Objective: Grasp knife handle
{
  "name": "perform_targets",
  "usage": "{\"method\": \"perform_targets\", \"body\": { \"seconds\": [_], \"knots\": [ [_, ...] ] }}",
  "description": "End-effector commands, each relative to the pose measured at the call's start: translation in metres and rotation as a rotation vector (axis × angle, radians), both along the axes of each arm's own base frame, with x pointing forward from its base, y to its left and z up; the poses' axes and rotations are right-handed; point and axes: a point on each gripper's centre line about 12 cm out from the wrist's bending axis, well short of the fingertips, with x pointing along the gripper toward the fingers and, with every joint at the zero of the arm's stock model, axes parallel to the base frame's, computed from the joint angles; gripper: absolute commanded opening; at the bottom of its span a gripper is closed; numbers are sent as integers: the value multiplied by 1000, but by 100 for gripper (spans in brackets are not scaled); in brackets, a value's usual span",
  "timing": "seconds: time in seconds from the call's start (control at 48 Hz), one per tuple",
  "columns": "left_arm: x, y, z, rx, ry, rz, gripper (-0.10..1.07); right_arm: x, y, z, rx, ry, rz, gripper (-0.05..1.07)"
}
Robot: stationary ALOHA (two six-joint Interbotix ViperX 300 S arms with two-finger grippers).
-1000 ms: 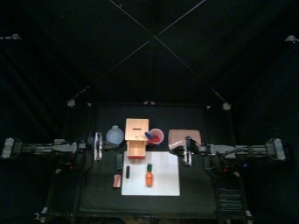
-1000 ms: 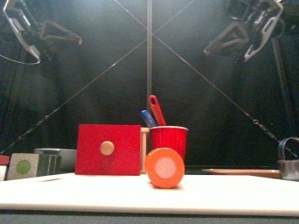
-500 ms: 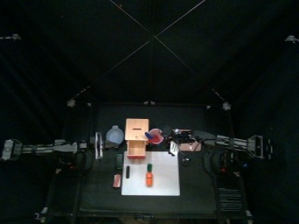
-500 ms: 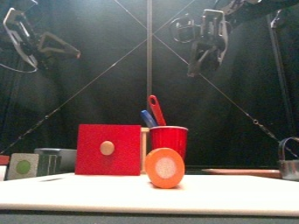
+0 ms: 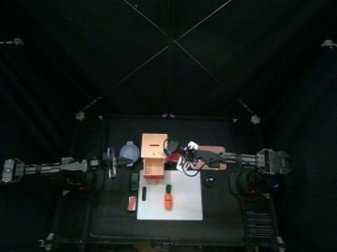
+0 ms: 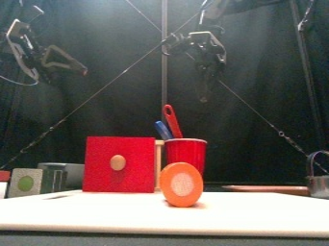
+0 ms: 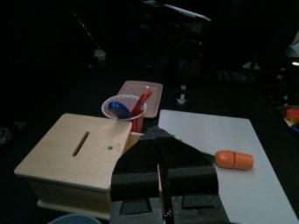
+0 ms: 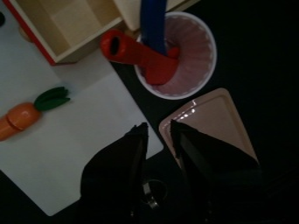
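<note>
The knife handle (image 8: 138, 54), red, sticks up from the red cup (image 8: 184, 54) beside a blue handle (image 8: 153, 19); its blade is hidden inside. The right gripper (image 8: 163, 140) hangs above the cup, jaws parted, holding nothing. The wooden block (image 7: 79, 157) is cut off in the right wrist view. The left gripper (image 7: 160, 178) has its jaws together, well back.

We see the right tool (image 6: 203, 69) now swung from the right side in over the red cup (image 6: 186, 156), lower than before, its jaws parted from shut, left arm barely shifted
</note>
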Motion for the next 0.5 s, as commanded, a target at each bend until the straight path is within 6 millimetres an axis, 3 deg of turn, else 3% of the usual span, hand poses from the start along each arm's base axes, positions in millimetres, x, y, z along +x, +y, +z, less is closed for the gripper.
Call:
{"method": "perform_targets", "body": {
  "seconds": [0.0,0.229,0.479],
  "knots": [
    [1,2,1,0,6,9,3,13,2,14,-11,-25,-8,75],
    [1,5,3,8,3,21,4,43,4,5,-22,48,-25,93],
    [1,5,0,10,11,23,4,66,-5,-1,-67,93,-73,97]
  ]
}}
